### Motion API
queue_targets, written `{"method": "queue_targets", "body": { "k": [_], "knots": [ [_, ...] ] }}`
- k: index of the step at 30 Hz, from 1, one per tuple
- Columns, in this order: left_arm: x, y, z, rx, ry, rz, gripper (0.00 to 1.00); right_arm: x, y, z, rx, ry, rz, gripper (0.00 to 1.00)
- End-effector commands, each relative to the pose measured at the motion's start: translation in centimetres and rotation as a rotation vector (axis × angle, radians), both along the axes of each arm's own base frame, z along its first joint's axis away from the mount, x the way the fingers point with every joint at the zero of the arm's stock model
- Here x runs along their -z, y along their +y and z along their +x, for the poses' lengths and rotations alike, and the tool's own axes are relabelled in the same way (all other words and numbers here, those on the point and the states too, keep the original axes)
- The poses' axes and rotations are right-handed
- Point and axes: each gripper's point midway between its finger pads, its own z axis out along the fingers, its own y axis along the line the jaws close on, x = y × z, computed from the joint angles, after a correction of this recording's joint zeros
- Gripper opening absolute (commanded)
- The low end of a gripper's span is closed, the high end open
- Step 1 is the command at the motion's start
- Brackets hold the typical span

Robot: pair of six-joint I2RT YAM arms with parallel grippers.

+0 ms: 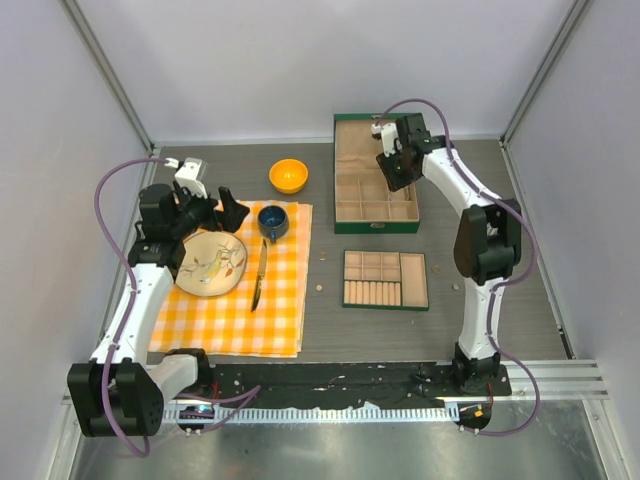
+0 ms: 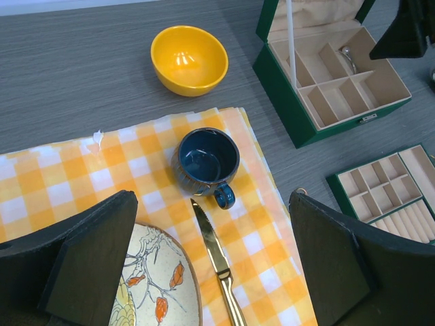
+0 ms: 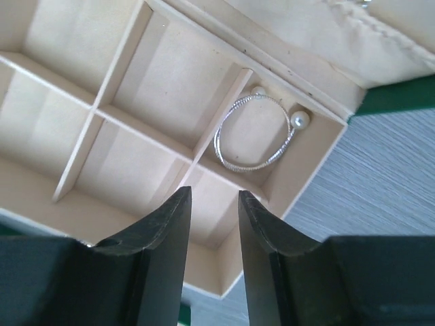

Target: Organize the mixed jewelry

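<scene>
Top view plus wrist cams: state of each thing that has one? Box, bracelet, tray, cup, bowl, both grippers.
Jewelry box: lid open.
Bracelet: lying in a corner compartment by the lid, not gripped.
Green tray: out of the box, compartments look empty.
Cup: upright, empty.
Bowl: upright, empty.
Left gripper: wide open, empty.
Right gripper: open, empty, above the box.

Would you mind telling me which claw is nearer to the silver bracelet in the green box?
The right claw: it hangs directly over the open box, with the bracelet lying just ahead of it. The left claw is far off, above the plate on the checked cloth.
</scene>
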Motion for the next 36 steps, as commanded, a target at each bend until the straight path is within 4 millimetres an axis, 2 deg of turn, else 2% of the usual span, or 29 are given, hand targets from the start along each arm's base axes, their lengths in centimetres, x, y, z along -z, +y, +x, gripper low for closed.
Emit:
{"method": "queue_targets", "body": {
  "k": [1, 2, 4, 5, 6, 7, 8, 9, 11, 15, 17, 18, 19, 21, 22, 23, 25, 29, 32, 36],
  "knots": [
    [-1.4, 0.1, 0.1, 0.0, -0.058, 0.004, 1.0, -5.3, 0.2, -1.7, -0.01, -0.079, 0.052, 0.4],
    [-1.3, 0.1, 0.2, -0.002, -0.056, 0.003, 1.0, -6.2, 0.2, -2.2, -0.015, -0.094, 0.055, 0.41],
    [-1.4, 0.2, 0.1, -0.001, -0.06, 0.005, 1.0, -5.5, -0.3, -3.9, -0.023, -0.066, 0.042, 0.41],
    [-1.3, 0.2, 0.1, -0.001, -0.057, 0.005, 1.0, -6.7, -0.4, -4.7, -0.03, -0.09, 0.042, 0.41],
    [-1.3, 0.1, 0.1, -0.001, -0.058, 0.004, 1.0, -5.7, -0.9, -5.9, -0.028, -0.062, 0.026, 0.41],
    [-1.3, 0.1, 0.1, -0.001, -0.058, 0.004, 1.0, -5.5, -1.2, -6.6, -0.026, -0.057, 0.017, 0.41],
    [-1.4, 0.1, 0.1, -0.001, -0.061, 0.004, 1.0, -7.0, -1.6, -7.4, -0.031, -0.093, 0.014, 0.41],
    [-1.4, 0.1, 0.1, 0.0, -0.059, 0.004, 1.0, -5.6, -2.2, -8.8, -0.029, -0.06, -0.006, 0.41],
    [-1.4, 0.1, 0.1, 0.003, -0.059, 0.001, 1.0, -5.8, -3.1, -10.2, -0.034, -0.068, -0.033, 0.41],
    [-1.0, 0.0, 0.1, 0.008, -0.053, -0.001, 1.0, -5.5, -4.9, -14.4, -0.04, -0.073, -0.07, 0.4],
    [-0.9, -0.1, 0.2, 0.012, -0.05, 0.0, 1.0, -5.4, -5.6, -15.6, -0.036, -0.075, -0.076, 0.4],
    [-0.9, -0.1, 0.2, 0.011, -0.048, -0.002, 1.0, -4.5, -6.1, -16.7, -0.043, -0.052, -0.088, 0.4],
    [-0.9, -0.1, 0.2, 0.013, -0.05, -0.002, 1.0, -5.1, -6.6, -17.3, -0.039, -0.075, -0.088, 0.39],
    [-1.0, -0.1, 0.1, 0.013, -0.053, -0.002, 1.0, -4.1, -8.1, -18.7, -0.017, -0.049, -0.102, 0.38],
    [-1.1, 0.0, 0.1, 0.008, -0.054, -0.001, 1.0, -4.4, -8.7, -19.2, -0.017, -0.066, -0.103, 0.37],
    [-1.2, 0.0, 0.1, 0.01, -0.056, -0.001, 1.0, -3.5, -10.0, -20.1, 0.008, -0.034, -0.103, 0.37],
    [-1.2, -0.1, 0.0, 0.013, -0.059, -0.002, 1.0, -3.4, -10.9, -21.2, 0.005, -0.033, -0.101, 0.37],
    [-1.2, -0.1, 0.0, 0.015, -0.055, -0.004, 1.0, -1.1, -12.1, -23.9, 0.006, 0.024, -0.096, 0.34],
    [-1.1, -0.2, 0.0, 0.018, -0.052, -0.005, 1.0, 0.2, -12.4, -25.0, -0.004, 0.053, -0.096, 0.33],
    [-1.1, -0.3, 0.0, 0.025, -0.053, -0.009, 1.0, 1.2, -12.7, -25.4, 0.012, 0.075, -0.077, 0.33]
  ]
}}
